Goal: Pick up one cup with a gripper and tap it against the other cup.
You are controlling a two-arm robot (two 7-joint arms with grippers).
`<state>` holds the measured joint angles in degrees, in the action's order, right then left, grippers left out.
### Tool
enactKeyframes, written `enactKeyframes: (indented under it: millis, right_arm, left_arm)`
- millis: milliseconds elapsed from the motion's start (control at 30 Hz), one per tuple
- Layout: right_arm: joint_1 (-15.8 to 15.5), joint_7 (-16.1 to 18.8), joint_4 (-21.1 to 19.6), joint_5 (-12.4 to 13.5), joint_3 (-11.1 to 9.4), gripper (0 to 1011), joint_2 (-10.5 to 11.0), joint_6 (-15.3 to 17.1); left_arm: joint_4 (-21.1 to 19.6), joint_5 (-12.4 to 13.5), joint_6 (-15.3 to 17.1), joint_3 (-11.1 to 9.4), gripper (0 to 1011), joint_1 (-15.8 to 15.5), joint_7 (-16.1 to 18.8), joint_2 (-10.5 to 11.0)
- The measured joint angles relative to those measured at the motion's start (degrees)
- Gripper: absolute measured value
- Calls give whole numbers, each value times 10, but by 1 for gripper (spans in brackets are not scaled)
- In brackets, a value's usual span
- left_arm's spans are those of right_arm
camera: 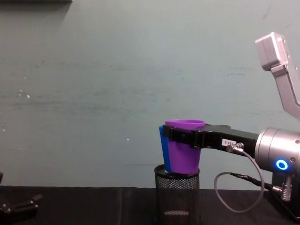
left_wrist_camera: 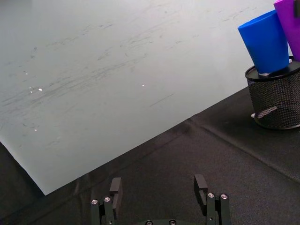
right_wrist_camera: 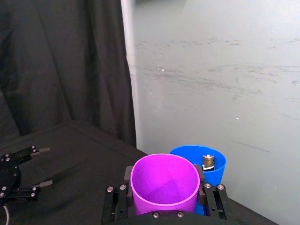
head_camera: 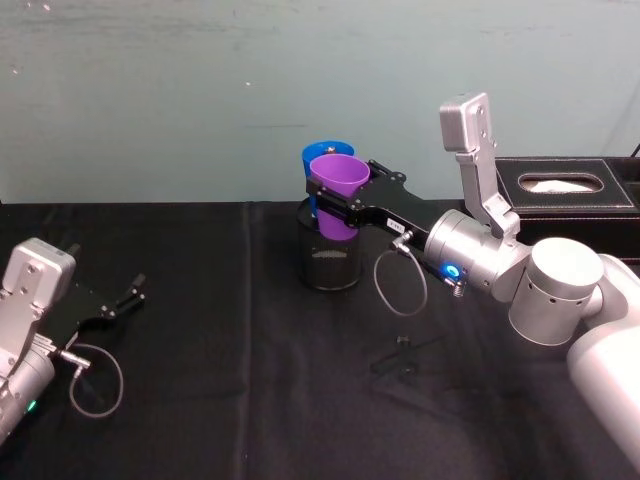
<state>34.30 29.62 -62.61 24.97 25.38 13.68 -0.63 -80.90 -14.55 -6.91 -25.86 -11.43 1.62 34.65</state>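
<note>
A purple cup point(head_camera: 338, 185) hangs in the air, with my right gripper point(head_camera: 352, 190) shut on its upper wall. Its base hovers over the rim of a black mesh pen holder point(head_camera: 328, 262). The blue cup point(head_camera: 320, 156) stands slightly tilted on top of that holder, just behind the purple one. From the right wrist, the purple cup point(right_wrist_camera: 164, 180) sits between the fingers point(right_wrist_camera: 206, 191), its rim right against the blue cup point(right_wrist_camera: 219, 174); I cannot tell if they touch. From the chest, the purple cup point(camera: 183, 154) covers most of the blue cup point(camera: 161, 140). My left gripper point(head_camera: 125, 297) rests open on the table, far left.
A black tissue box point(head_camera: 565, 185) stands at the back right, behind my right arm. A small black piece point(head_camera: 400, 355) lies on the black cloth under that arm. A pale green wall closes the back. The left wrist view has the blue cup point(left_wrist_camera: 265, 42) and holder point(left_wrist_camera: 276, 101) far off.
</note>
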Motion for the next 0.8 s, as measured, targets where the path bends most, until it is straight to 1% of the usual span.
enactKeyframes:
  millis: [800]
  right_arm:
    - [0,0,0,0,0,735,0,0]
  left_arm:
    - [0,0,0,0,1000,0,0,0]
